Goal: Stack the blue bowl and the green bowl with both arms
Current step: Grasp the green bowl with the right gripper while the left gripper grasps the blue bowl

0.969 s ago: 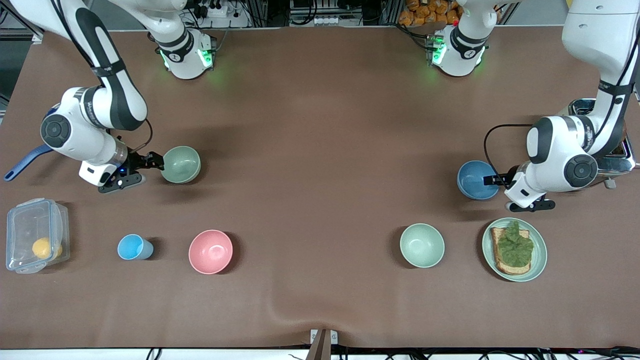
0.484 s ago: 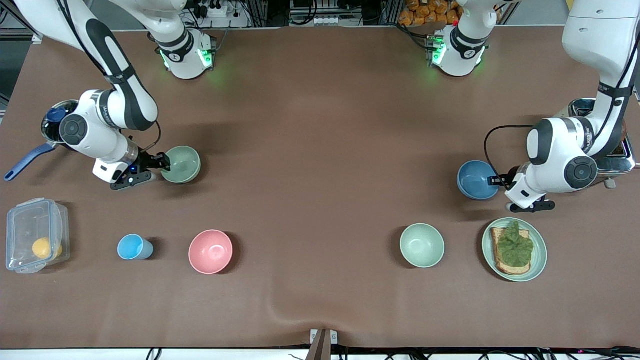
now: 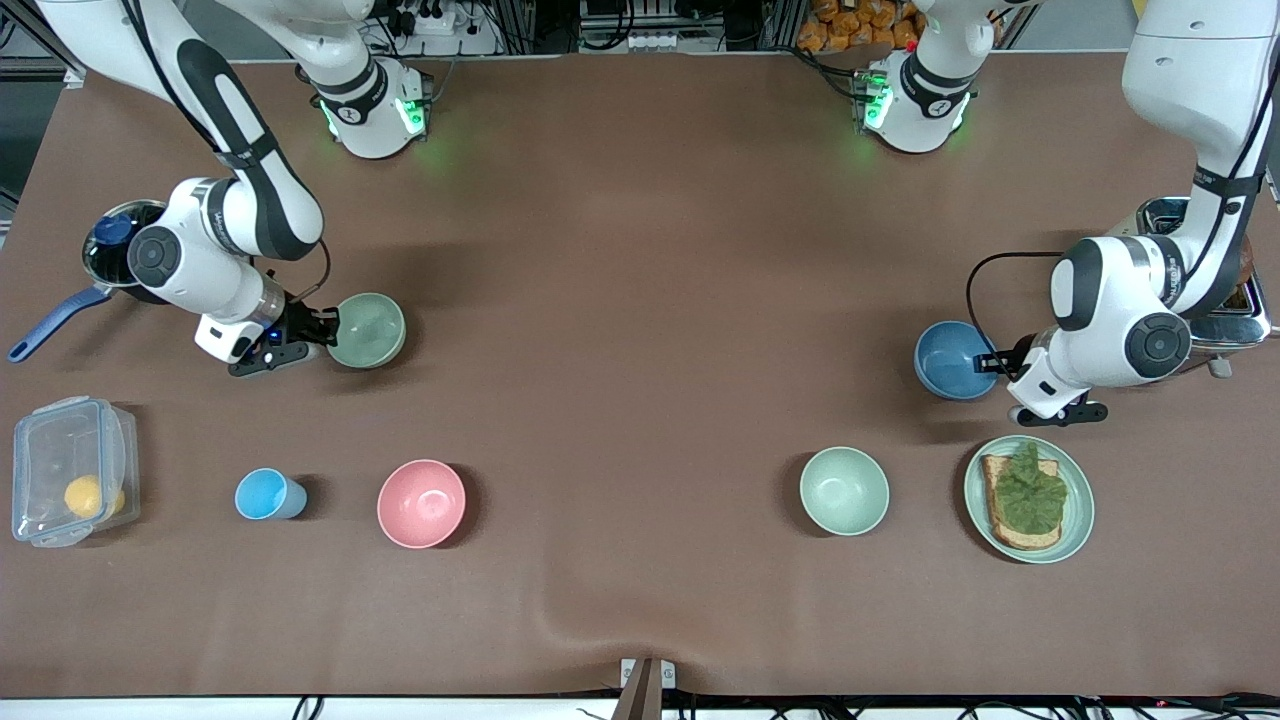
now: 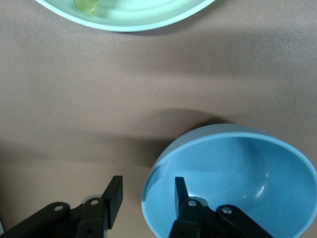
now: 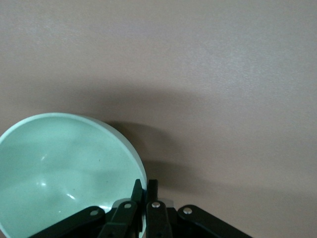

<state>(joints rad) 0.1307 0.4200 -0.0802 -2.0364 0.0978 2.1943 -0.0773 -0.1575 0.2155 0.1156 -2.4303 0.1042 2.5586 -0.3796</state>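
Observation:
The green bowl (image 3: 368, 330) sits on the table toward the right arm's end. My right gripper (image 3: 326, 336) is shut on its rim; in the right wrist view the gripper (image 5: 145, 186) pinches the edge of the green bowl (image 5: 64, 168). The blue bowl (image 3: 950, 360) sits toward the left arm's end. My left gripper (image 3: 992, 362) stands open astride its rim. In the left wrist view one finger is inside the blue bowl (image 4: 233, 183) and one outside, and the gripper (image 4: 147, 187) has a gap left to the wall.
Nearer the front camera stand a pink bowl (image 3: 421, 503), a light-blue cup (image 3: 265, 494), a mint bowl (image 3: 844, 490) and a plate with toast (image 3: 1075, 510). A plastic box (image 3: 70, 470) and a pot (image 3: 110, 250) are at the right arm's end. A toaster (image 3: 1235, 315) is beside the left arm.
The right gripper has closed on the green bowl's rim, and the bowl has shifted slightly. The left gripper's fingers have narrowed around the blue bowl's rim.

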